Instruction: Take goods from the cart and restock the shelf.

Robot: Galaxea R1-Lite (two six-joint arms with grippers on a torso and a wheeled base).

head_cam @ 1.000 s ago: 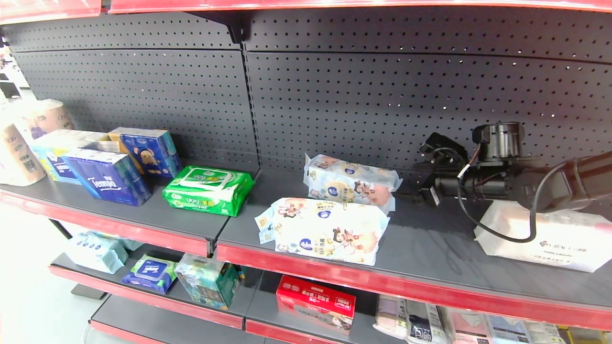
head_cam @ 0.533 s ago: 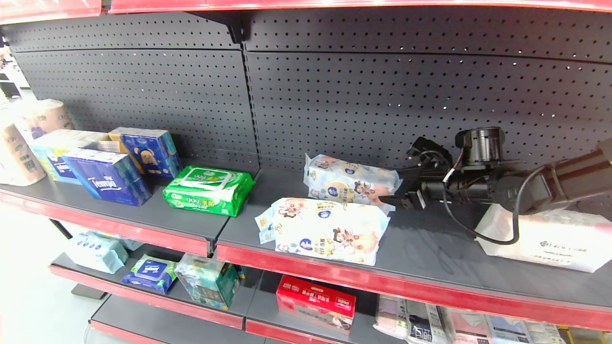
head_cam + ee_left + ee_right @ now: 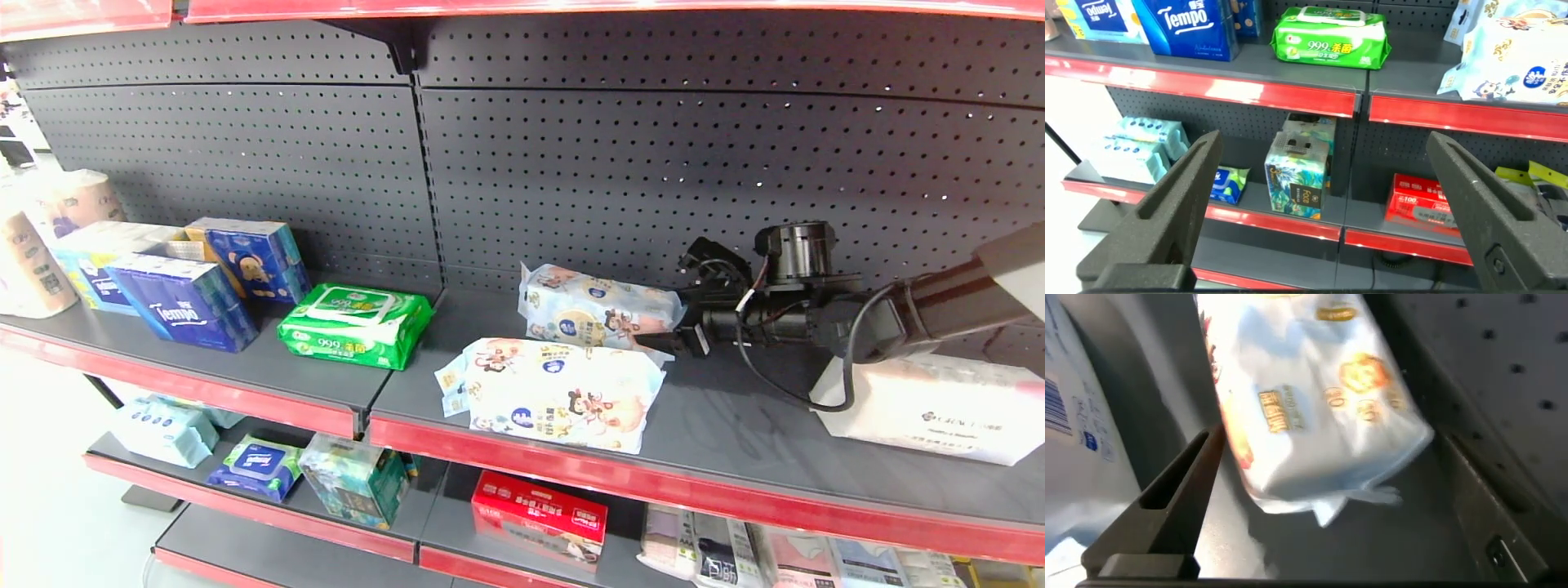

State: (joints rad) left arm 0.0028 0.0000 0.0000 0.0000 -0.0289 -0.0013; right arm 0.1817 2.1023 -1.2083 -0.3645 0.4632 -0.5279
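Two cartoon-printed wipes packs lie on the middle shelf (image 3: 735, 433): a rear pack (image 3: 596, 309) near the pegboard and a front pack (image 3: 563, 392) by the red edge. My right gripper (image 3: 671, 341) comes in from the right and sits at the rear pack's right end. In the right wrist view that gripper (image 3: 1327, 445) is open, with the rear pack's (image 3: 1315, 400) end just ahead between its fingers (image 3: 1167, 514). I cannot tell if they touch it. My left gripper (image 3: 1323, 139) is open and empty, held low in front of the shelving.
A white pack (image 3: 939, 408) lies under my right arm at the far right. A green wipes pack (image 3: 355, 322) and blue tissue packs (image 3: 184, 298) stand to the left. Lower shelves hold a red box (image 3: 539, 514) and a green box (image 3: 355, 482).
My right arm has moved left along the shelf, bringing its gripper from beside the white pack up to the rear cartoon pack's right end. The packs have not moved.
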